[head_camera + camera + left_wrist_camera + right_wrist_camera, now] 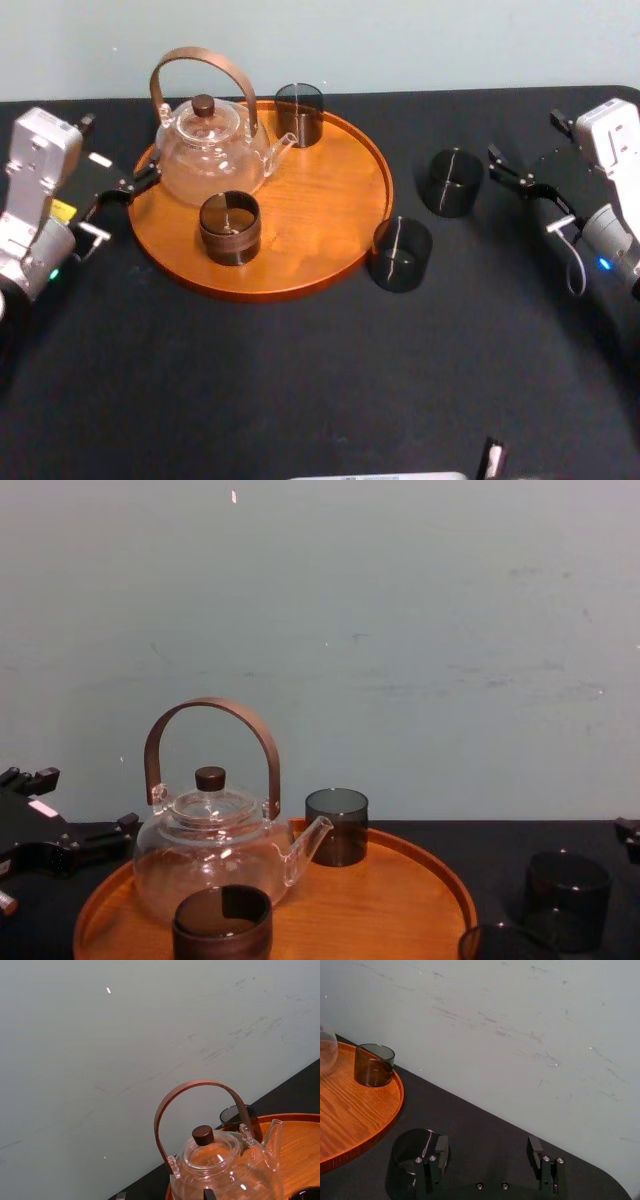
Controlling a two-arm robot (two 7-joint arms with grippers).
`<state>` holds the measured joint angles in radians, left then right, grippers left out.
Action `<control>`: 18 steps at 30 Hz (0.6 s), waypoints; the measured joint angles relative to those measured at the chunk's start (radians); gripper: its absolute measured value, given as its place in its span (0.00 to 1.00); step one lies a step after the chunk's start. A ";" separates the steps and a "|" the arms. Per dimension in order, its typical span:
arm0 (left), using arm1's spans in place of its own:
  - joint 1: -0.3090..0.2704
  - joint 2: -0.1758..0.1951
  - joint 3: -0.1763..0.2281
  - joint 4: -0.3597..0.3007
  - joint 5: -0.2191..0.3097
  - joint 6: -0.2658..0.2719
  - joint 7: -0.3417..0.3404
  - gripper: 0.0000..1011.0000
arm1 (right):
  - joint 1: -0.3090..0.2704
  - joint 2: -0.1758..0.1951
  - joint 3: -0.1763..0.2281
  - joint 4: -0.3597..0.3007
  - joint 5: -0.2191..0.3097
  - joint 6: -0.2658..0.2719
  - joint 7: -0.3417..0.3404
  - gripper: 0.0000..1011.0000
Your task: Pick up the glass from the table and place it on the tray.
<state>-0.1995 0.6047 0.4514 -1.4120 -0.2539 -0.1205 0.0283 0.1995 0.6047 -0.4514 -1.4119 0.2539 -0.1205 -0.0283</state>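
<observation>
our right gripper (503, 168) wide open, empty, just beside dark smoked cylindrical glass (450, 182) on black matte table (300, 380), right of round orange-brown wooden tray (330, 210). risk as we judge it: glass sits off one finger, not between them, so advance could knock it into second dark glass (400, 254). left gripper (118, 205) open, empty, idle at tray's left edge.

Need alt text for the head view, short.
A round wooden tray on a black table holds a glass teapot and two dark glasses; two more dark glasses stand on the table right of it. The open left gripper sits at the tray's left edge, the open right gripper beside the farther table glass.
</observation>
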 joint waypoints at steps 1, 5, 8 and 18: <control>0.000 0.000 0.000 0.000 0.000 0.000 0.000 0.99 | 0.000 0.000 0.000 0.000 0.000 0.000 0.000 0.99; 0.000 0.000 0.000 0.000 0.000 0.000 0.000 0.99 | 0.000 0.000 0.000 0.000 0.000 0.000 0.000 0.99; 0.000 0.000 0.000 0.000 0.000 0.000 0.000 0.99 | 0.000 0.000 0.000 0.000 0.000 0.000 0.000 0.99; 0.000 0.000 0.000 0.000 0.000 0.000 0.000 0.99 | -0.001 -0.001 0.003 0.000 0.000 0.000 0.004 0.99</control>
<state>-0.1995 0.6047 0.4514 -1.4120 -0.2539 -0.1205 0.0283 0.1989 0.6035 -0.4483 -1.4119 0.2543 -0.1206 -0.0241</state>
